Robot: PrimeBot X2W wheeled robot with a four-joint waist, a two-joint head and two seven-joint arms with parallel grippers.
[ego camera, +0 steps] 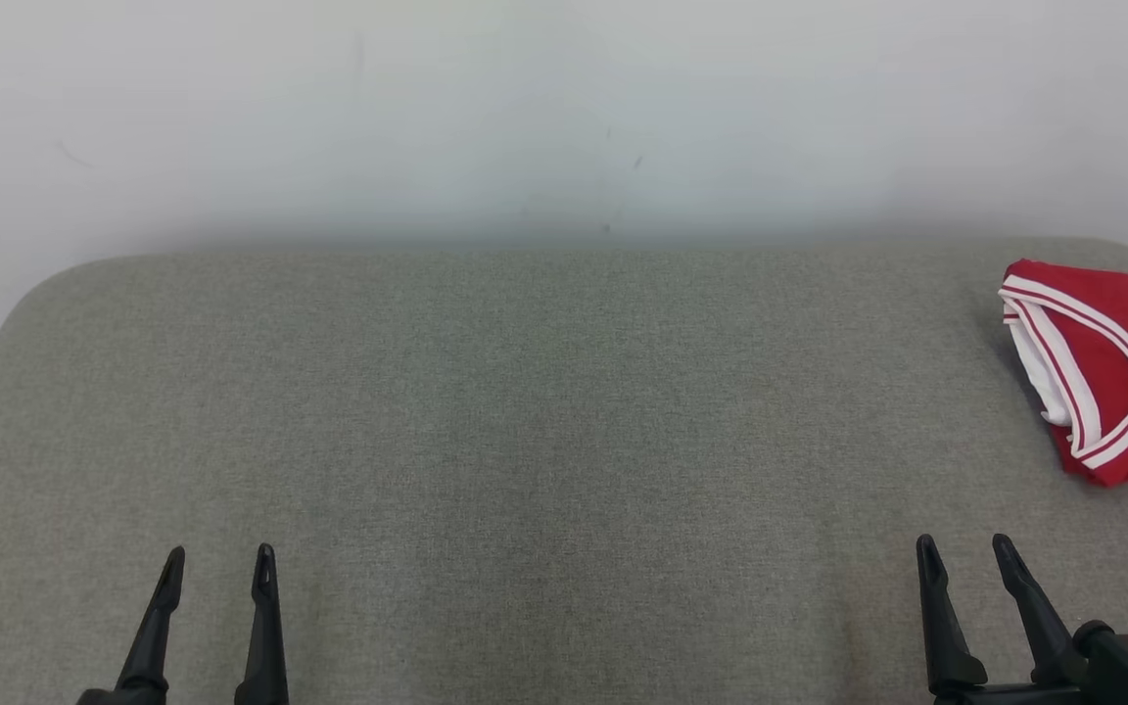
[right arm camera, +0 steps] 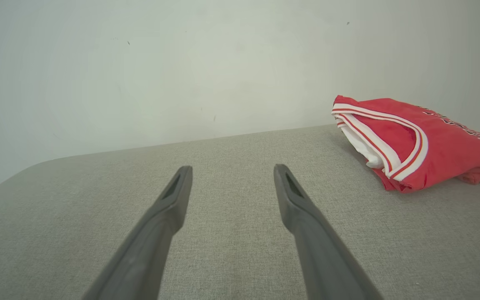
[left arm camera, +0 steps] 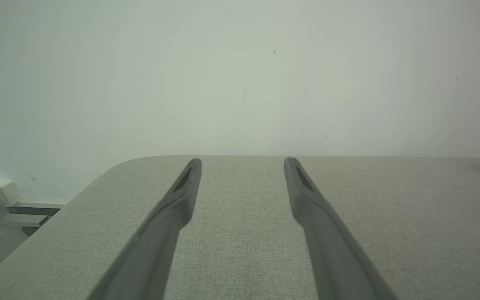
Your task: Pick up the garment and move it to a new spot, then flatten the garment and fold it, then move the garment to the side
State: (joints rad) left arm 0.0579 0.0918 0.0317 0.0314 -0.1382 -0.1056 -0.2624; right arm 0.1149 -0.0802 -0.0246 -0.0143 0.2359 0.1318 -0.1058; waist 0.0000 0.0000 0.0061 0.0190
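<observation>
The red shirt point(ego camera: 1103, 377) lies on the grey table point(ego camera: 525, 392), far out at about 3 o'clock in the head view, close to the table's right edge. It looks folded up into a small, neat bundle, with its white and red stripes showing on top. The left gripper point(ego camera: 220, 553) is down at 7 o'clock and the right gripper point(ego camera: 963, 540) is down at 5 o'clock. Both have their two dark fingers spread apart, and both are holding nothing. They sit well away from the shirt, low over the table. I think the job is almost all done. The shirt looks folded and already set off to the side, so nothing much seems left to do. Behind the table is a plain white wall point(ego camera: 525, 117).
</observation>
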